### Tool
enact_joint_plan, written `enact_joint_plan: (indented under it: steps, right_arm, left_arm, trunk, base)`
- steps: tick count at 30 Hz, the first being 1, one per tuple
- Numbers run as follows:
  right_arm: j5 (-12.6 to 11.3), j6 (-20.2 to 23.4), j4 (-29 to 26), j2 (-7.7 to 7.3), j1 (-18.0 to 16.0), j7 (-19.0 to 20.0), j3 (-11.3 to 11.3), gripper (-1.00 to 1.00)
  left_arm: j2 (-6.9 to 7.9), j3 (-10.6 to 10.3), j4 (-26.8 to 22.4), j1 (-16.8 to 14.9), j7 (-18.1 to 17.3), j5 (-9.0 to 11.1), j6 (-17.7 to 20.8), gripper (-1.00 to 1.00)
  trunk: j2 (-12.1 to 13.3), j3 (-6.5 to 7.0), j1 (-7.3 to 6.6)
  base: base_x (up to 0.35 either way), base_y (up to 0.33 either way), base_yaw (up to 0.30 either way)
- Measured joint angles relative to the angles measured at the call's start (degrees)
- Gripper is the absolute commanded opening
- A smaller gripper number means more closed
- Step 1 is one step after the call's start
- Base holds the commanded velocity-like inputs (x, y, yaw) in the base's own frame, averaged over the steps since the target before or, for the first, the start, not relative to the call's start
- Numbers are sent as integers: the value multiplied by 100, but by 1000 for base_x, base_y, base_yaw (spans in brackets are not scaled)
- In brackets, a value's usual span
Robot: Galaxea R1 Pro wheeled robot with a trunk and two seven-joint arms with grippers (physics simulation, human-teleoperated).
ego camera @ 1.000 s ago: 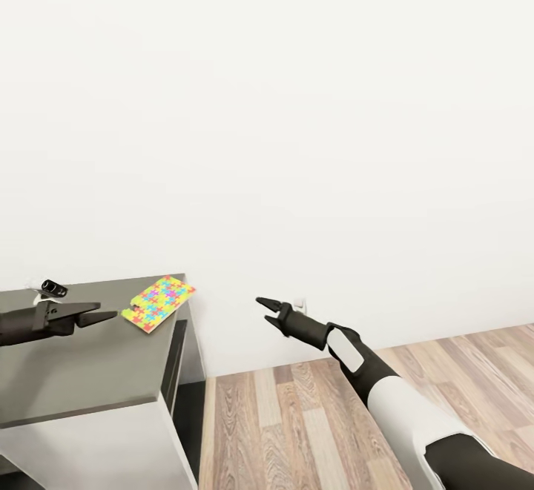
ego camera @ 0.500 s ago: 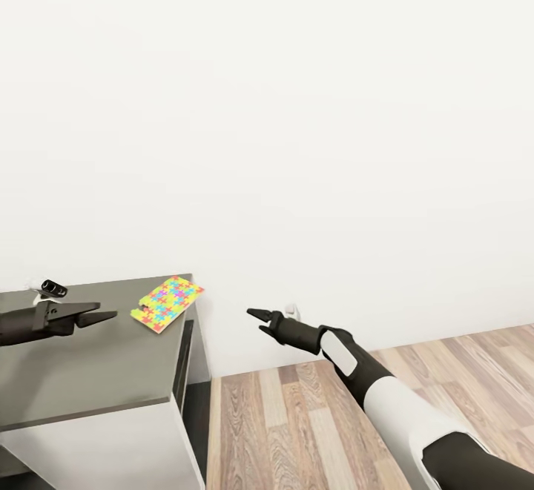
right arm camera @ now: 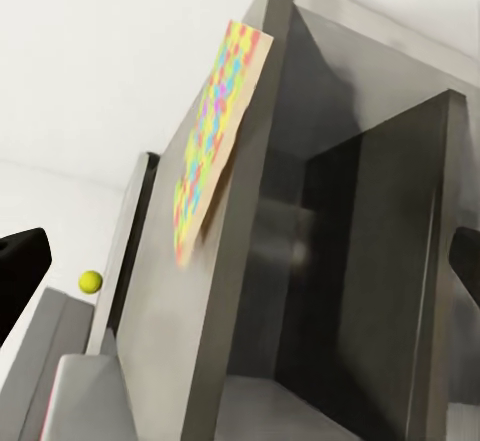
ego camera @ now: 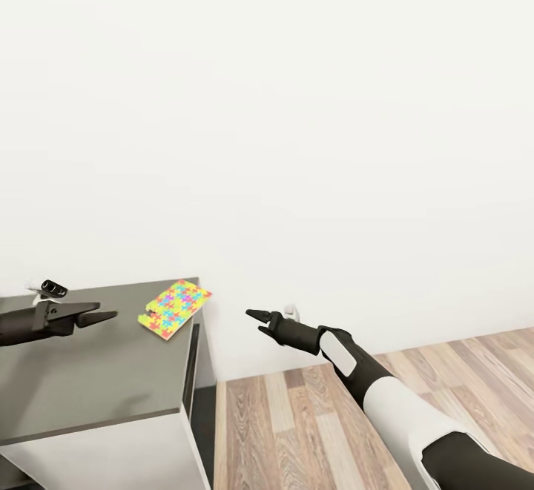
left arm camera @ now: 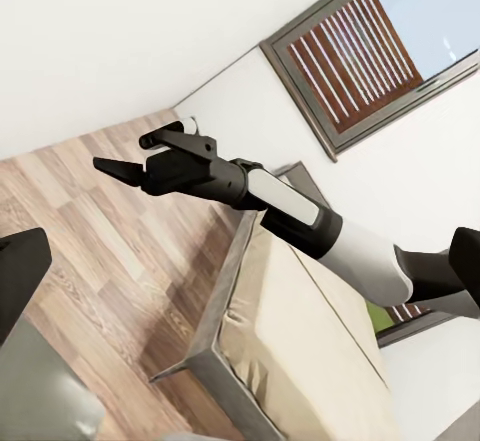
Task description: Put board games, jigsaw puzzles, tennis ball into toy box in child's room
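One jigsaw puzzle (ego camera: 174, 309), a thin square of yellow, pink, blue and green pieces, lies on the far right corner of a dark grey desk (ego camera: 89, 379) and overhangs its edge. My left gripper (ego camera: 108, 310) hovers open over the desk, left of the puzzle and apart from it. My right gripper (ego camera: 254, 320) is open in the air to the right of the desk, pointing at the puzzle. In the right wrist view the puzzle (right arm camera: 215, 141) is seen edge-on, and the yellow tennis ball (right arm camera: 90, 281) lies beyond it on a pale surface (right arm camera: 60, 211).
A bare white wall stands close behind the desk. Wood plank floor (ego camera: 311, 423) spreads to the right of the desk, under my right arm. The left wrist view takes in my right gripper (left arm camera: 120, 153), the beige bed (left arm camera: 300, 361) and a grey-framed window (left arm camera: 370, 51).
The head view has shifted, so the desk and puzzle sit further right in the picture. My right gripper has come lower and nearer the desk corner. The left gripper holds its place.
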Motion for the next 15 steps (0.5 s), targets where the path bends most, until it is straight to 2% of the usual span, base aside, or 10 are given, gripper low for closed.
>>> enact_joint_plan:
  steps: [5,9,15]
  right_arm:
    - [13,-22,-16,3,0,-97,7,100]
    - [7,-44,-28,0,0,-297,6,100]
    - [11,-77,-61,15,0,-384,18,100]
  left_arm:
    - [-3,0,0,0,0,1,1,100]
    - [-4,0,0,0,0,2,-1,100]
    - [-6,0,1,0,0,2,-1,100]
  trunk:
    - [0,0,0]
    - [0,0,0]
    - [0,0,1]
  base:
    - [118,95,0]
    - [32,23,0]
    - [8,6,0]
